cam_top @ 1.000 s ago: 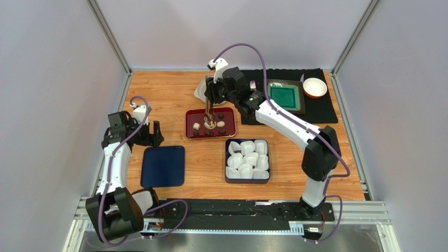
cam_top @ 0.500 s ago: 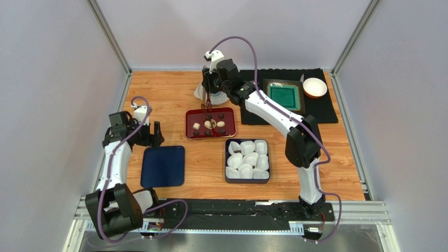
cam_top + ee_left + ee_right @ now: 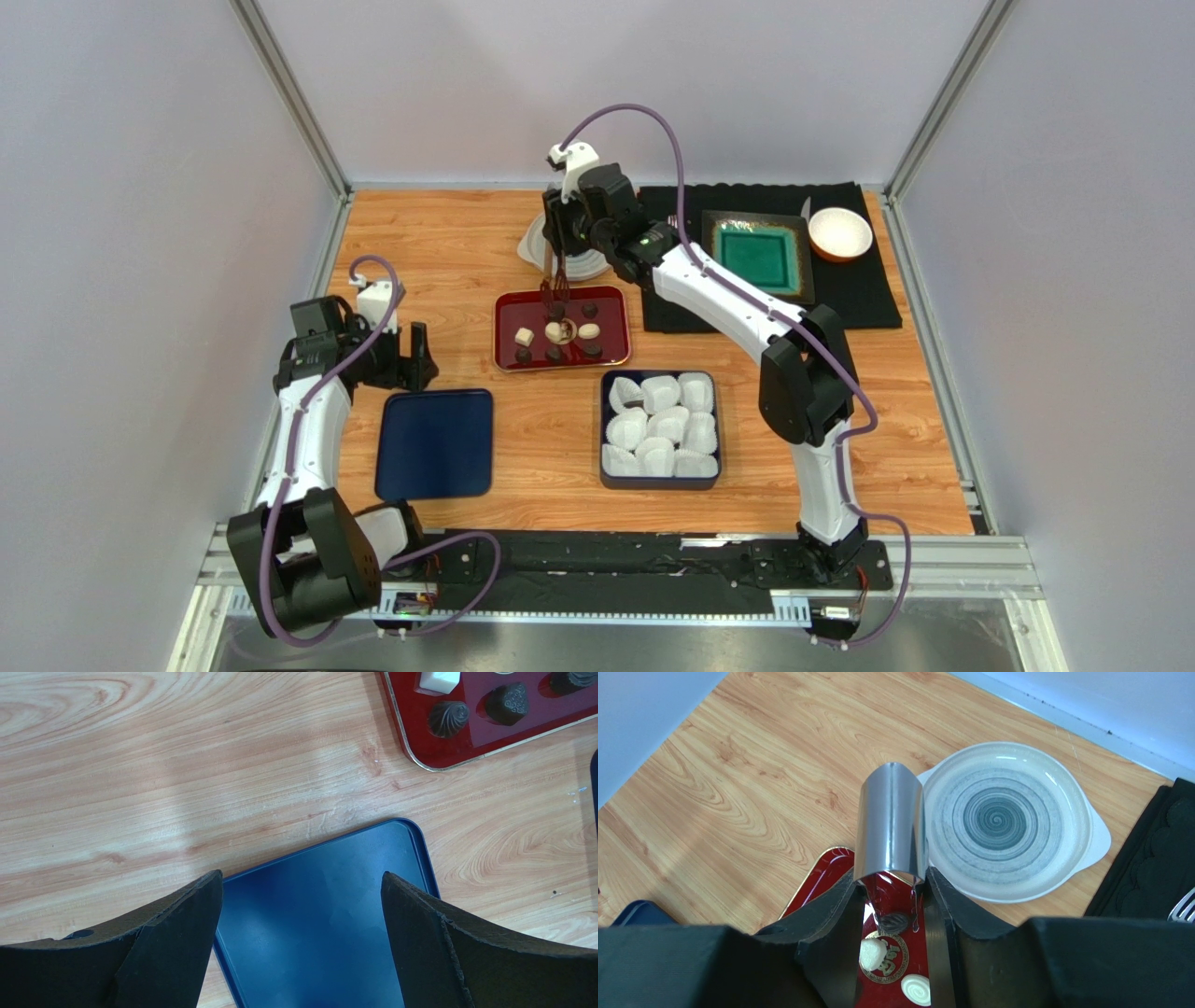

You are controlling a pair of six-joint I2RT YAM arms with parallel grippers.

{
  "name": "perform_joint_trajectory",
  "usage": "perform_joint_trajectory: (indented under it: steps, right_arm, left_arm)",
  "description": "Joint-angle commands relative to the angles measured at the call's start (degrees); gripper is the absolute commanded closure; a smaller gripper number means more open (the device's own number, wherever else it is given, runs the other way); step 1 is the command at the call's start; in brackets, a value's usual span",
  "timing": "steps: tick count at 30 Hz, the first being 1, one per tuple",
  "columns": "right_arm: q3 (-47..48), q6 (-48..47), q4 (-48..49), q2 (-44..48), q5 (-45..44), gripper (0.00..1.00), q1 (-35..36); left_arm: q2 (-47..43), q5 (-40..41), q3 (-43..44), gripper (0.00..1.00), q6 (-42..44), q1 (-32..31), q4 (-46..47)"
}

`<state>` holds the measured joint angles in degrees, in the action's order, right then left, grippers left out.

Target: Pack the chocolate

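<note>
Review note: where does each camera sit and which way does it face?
Top external: above and behind the bases, facing down on the wooden table; both arms show.
Left wrist: over the dark blue tray, facing down; the open left gripper frames it.
Right wrist: facing down along silver metal tongs in the right gripper; round grey-spiral plate beyond.
Both wrists share the glossy red tray of chocolate.

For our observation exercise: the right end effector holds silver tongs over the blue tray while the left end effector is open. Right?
No. The top external view shows the right end effector holding the silver tongs over the red tray, not the blue tray. The left end effector is open.
</note>
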<state>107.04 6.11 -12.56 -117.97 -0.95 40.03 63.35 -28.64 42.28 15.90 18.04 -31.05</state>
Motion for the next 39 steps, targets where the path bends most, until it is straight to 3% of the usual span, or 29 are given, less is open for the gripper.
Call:
perform_joint_trajectory:
  steps: [1,19,26,39]
  right_arm:
    - [-1.5,1.2,3.1,1.5,0.0,0.63,-0.2]
    - [-4.9,1.5,3.2,2.3,2.0,0.63,-0.1]
    - [-5.0,0.0,3.4,5.0,2.0,0.83,-0.2]
    - [-7.5,-3.9,-0.2,16.8,1.0,0.92,-0.1]
  left_arm:
    - [-0.1,-1.3,0.8,0.09,1.1,0.6,0.6]
    - [-0.4,-1.2,0.9,0.09,1.3,0.6,0.6]
    - [-0.9,-1.0,0.1,0.09,1.3,0.6,0.8]
    - [-2.7,0.5,0.5,0.09,1.9,0.6,-0.5]
